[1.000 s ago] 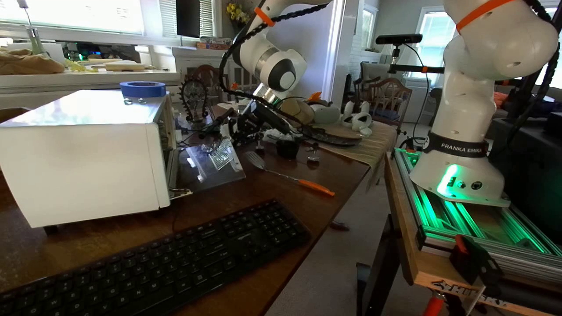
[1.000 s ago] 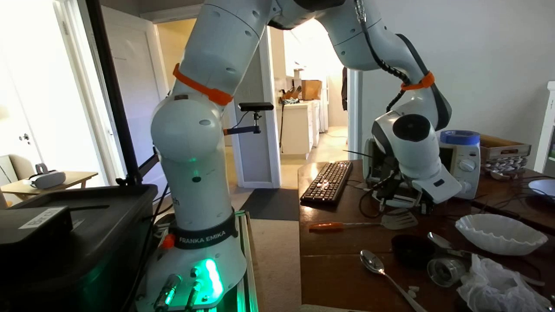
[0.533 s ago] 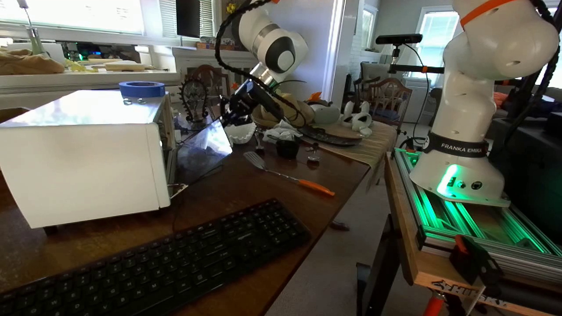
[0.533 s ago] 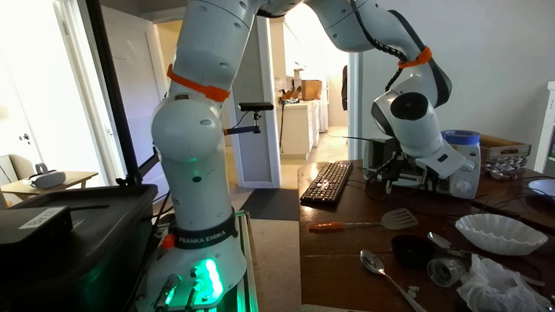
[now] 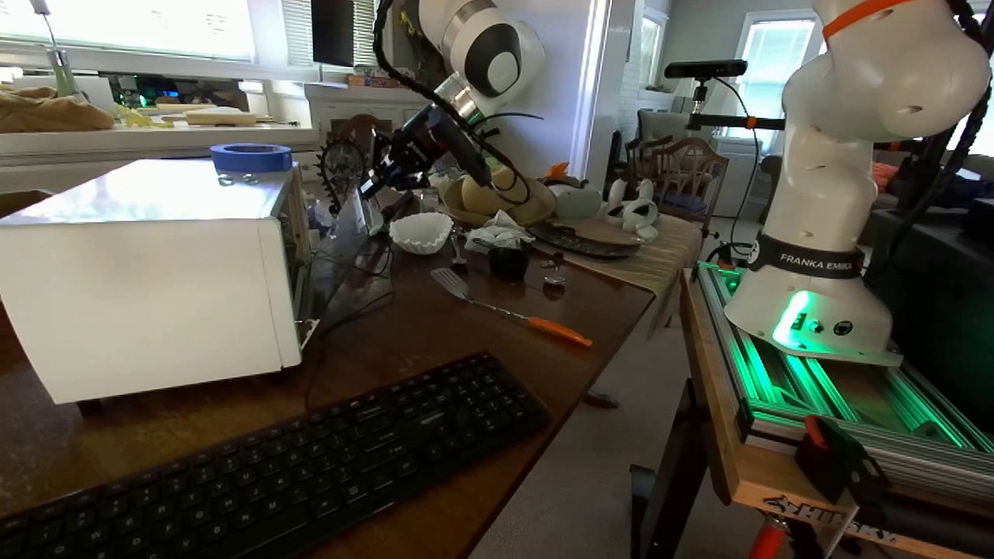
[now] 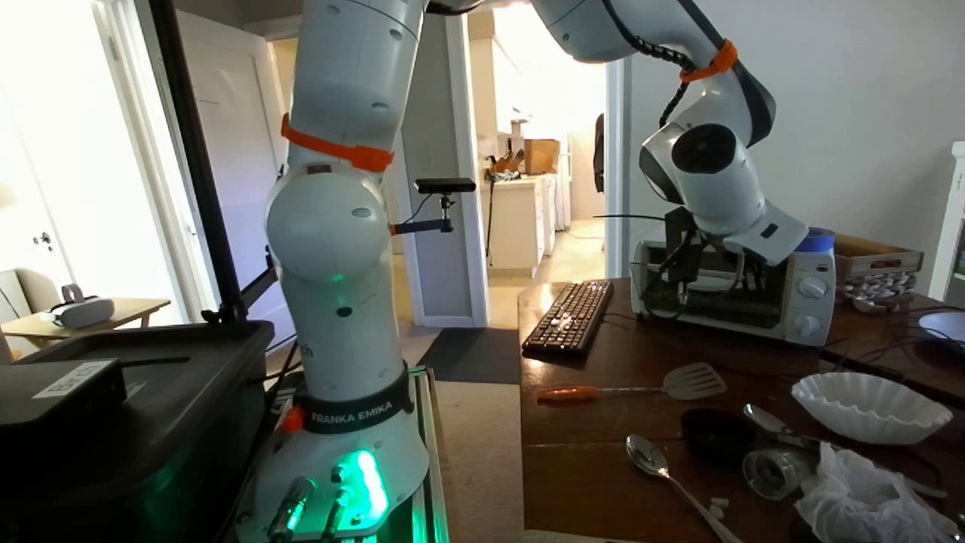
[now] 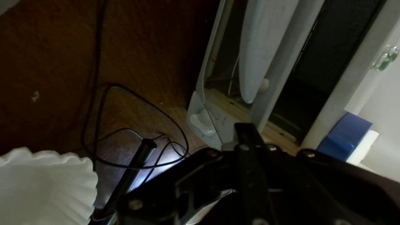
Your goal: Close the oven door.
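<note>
At left in an exterior view you have the oven (image 5: 144, 299), with the oven door (image 7: 286, 64) on its front mostly raised but leaning out, a dark gap behind its top edge. Farther right, just by that edge, sits your gripper (image 5: 366, 189), pinched together and apparently holding nothing; contact is unclear. You look to be mid-push, so next press the oven door inward until it seats.

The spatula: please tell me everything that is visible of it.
The spatula has a slotted, metal-looking head, a thin shaft that looks twisted, and an orange handle. It lies on the table between the keyboard and a black cup, its handle near the table's edge. Only the table seems to touch it.
</note>
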### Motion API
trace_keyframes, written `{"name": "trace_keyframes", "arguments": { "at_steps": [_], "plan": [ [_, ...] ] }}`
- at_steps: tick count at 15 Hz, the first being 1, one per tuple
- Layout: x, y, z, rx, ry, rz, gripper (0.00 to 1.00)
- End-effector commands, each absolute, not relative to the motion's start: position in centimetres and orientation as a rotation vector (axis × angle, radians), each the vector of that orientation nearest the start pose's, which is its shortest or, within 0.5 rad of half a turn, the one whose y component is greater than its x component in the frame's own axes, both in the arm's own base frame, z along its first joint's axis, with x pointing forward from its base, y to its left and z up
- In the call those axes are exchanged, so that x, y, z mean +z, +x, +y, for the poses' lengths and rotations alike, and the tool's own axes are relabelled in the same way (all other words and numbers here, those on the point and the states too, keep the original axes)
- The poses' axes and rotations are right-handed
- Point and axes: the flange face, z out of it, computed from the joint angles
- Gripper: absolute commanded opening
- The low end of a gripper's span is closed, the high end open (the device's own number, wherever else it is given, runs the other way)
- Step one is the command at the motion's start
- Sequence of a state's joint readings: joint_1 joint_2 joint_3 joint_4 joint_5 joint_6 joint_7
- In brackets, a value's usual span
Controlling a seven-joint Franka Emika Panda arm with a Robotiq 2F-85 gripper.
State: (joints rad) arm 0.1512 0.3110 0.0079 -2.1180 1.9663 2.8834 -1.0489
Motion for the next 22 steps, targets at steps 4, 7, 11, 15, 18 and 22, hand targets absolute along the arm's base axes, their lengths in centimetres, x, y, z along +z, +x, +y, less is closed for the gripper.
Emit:
{"name": "trace_keyframes", "arguments": {
  "at_steps": [4, 7, 11, 15, 18, 22],
  "plan": [
    [27.4, 56.0, 4.1, -0.815, -2.266, 0.728, 0.0],
    [27.0, 55.5, 4.4, -0.79, -2.297, 0.759, 0.0],
    [26.8, 54.9, 4.4, -0.767, -2.292, 0.779, 0.0],
    [27.0, 55.2, 4.7, -0.782, -2.284, 0.76, 0.0],
    [27.3, 55.7, 4.6, -0.804, -2.266, 0.749, 0.0],
    [27.1, 56.7, 4.9, -0.805, -2.253, 0.737, 0.0]
  ]
}}
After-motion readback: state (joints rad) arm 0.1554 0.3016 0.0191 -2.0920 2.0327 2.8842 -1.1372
